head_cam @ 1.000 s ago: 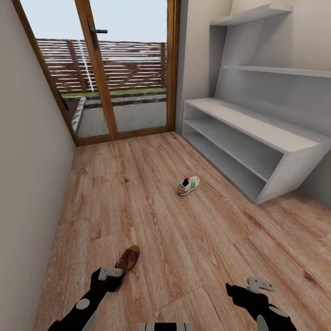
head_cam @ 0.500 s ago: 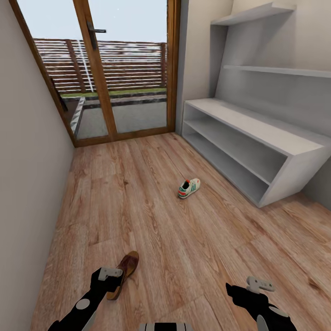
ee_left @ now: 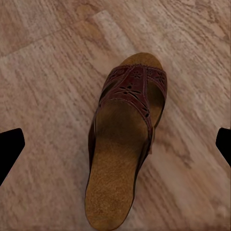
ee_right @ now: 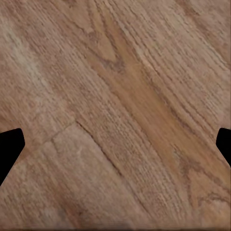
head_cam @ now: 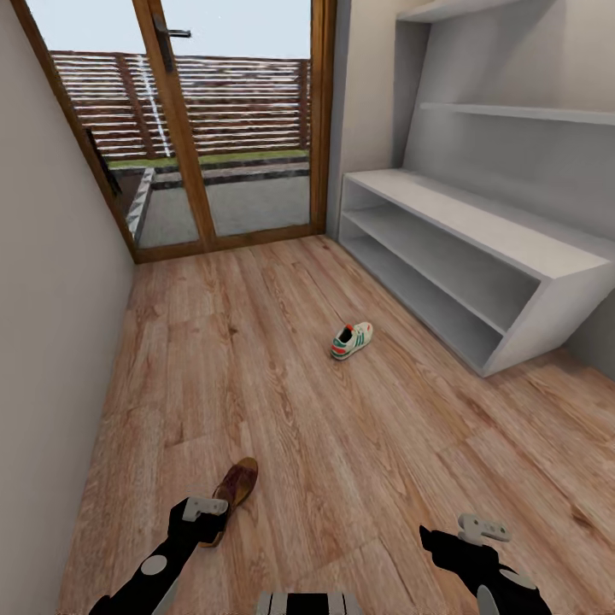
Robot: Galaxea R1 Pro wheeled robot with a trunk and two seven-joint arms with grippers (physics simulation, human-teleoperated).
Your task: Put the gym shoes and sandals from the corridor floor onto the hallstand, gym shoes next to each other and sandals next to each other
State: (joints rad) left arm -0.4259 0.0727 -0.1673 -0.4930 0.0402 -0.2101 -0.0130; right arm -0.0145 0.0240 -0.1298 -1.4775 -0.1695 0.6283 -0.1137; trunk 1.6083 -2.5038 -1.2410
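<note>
The dark brown cut-out-strap sandal point(head_cam: 236, 485) lies on the light wood-plank corridor floor point(head_cam: 342, 444) just beyond the spread-open left hand point(ee_left: 115, 144), heel nearest, long axis running away, while the open right hand point(head_cam: 461, 534) hangs well apart.

No readable text, label, brand, number or sign anywhere. Green side stripes on the small white low sneaker point(head_cam: 351, 341) lying mid-floor, near the wide pale-grey shoe rack point(head_cam: 547, 309) at right, but no lettering legible on them. Only a cut-out flower pattern on the strap of the dark brown open sandal point(ee_left: 126, 144) with its tan footbed, and plain grain on the light brown wood-plank floor point(ee_right: 120, 115).
</note>
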